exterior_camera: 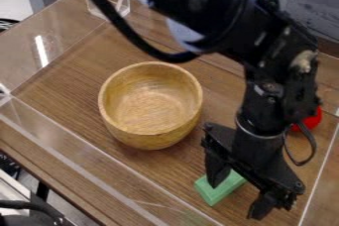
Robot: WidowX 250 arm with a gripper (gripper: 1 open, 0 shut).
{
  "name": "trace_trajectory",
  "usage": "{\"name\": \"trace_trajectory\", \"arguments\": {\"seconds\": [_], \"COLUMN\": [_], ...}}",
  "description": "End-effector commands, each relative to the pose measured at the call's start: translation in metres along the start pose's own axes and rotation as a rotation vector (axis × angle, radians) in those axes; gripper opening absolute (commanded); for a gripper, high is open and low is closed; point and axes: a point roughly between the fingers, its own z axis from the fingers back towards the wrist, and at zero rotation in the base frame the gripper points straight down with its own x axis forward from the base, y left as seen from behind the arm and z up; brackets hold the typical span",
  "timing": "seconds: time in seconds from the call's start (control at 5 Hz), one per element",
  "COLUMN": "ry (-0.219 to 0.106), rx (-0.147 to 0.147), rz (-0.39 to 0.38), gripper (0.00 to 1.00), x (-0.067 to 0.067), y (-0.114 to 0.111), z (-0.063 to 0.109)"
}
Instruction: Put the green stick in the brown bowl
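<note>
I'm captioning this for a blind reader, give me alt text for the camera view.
A black robot arm lowers its open pincer over a green stick on a wooden table. An empty brown bowl sits to the left; a red object peeks out behind the arm.

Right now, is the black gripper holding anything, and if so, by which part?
Nothing is held. The black gripper stands open, its fingers astride the flat mint-green stick, which lies on the wooden table.
</note>
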Motion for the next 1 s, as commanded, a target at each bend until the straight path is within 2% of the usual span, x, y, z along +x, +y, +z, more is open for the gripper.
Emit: {"name": "trace_trajectory", "arguments": {"seconds": [0.0,0.4,0.8], "ry": [-0.049,-0.054,-0.064], "rx": [-0.012,-0.015,-0.02], "rz": [0.009,0.018,0.108], "gripper": [1.0,1.0,1.0], "x": [0.017,0.025,0.026], "y": [-0.01,-0.006,0.02], "z": [0.003,0.003,-0.002]}}
